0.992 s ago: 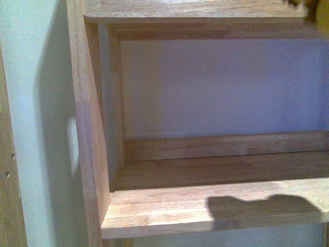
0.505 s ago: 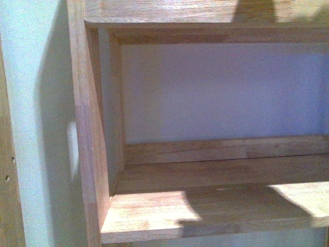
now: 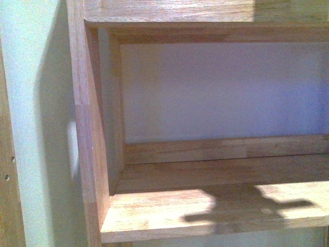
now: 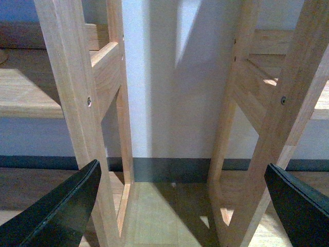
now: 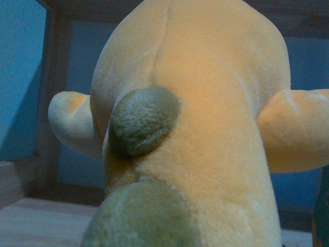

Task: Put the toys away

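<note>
Front view, frame: a light wooden shelf unit is being seen close up, against a pale wall.
Front view, boards: an upper board and a lower shelf board are being shown, with nothing lying on either.
Front view, light: a dark, irregular shadow is being cast on the lower shelf board.
Left wrist view, claw: the left claw is being held wide open; its two black fingers are being kept at opposite edges of the picture, with nothing gripped or touched.
Left wrist view, background: two pale wooden uprights are being framed between the fingers, with a white wall, a dark skirting strip and a wooden floor behind.
Right wrist view, toy: a soft orange-yellow plush animal is being shown very close, nearly filling the picture, with two brownish rounded paws and paler limbs at both sides.
Right wrist view, place: the plush animal is being seen in front of a dark wooden frame and above a pale wooden surface.
Right wrist view, claw: the right claw is being hidden by the plush animal, so whether it is gripping cannot be told.
</note>
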